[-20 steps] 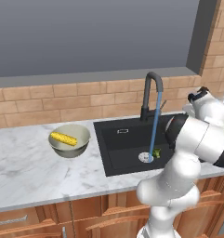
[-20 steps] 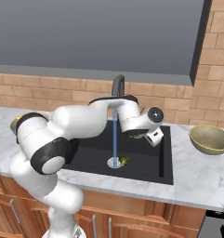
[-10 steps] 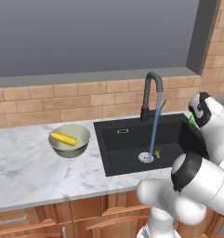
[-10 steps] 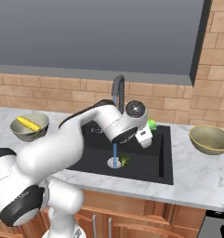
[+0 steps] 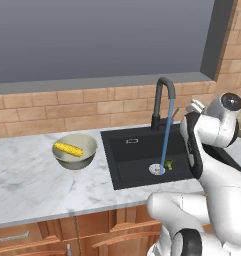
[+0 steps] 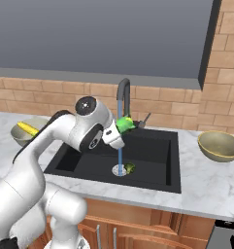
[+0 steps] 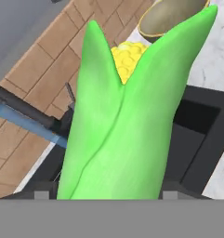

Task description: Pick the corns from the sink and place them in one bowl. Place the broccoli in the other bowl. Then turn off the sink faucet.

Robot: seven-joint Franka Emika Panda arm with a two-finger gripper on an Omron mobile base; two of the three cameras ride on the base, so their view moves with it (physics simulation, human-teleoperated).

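Observation:
My gripper [image 6: 119,131] is shut on the light-green husked corn [image 6: 124,124], held above the black sink [image 6: 152,151] just in front of the faucet [image 6: 122,95]. Up close, the husk [image 7: 118,121] sits between the fingertips with yellow kernels showing at its far end. The yellow corn cob [image 5: 68,148] lies in the pale grey bowl [image 5: 87,145] on the counter to the left of the sink [image 5: 132,160]. The dark green broccoli [image 5: 168,164] rests beside the drain, and it also shows as broccoli [image 6: 130,168] from the right. The olive-tan bowl [image 6: 220,145] stands to the right of the basin.
Water runs in a blue stream [image 5: 165,140] from the black gooseneck faucet [image 5: 162,100] down to the drain. A brick backsplash and a window ledge rise behind the counter. My own white arm blocks the right part of the sink in the left base view.
The hand has swung left across the sink with the green corn, from the basin's right side to just in front of the faucet. Bowls and broccoli have stayed put.

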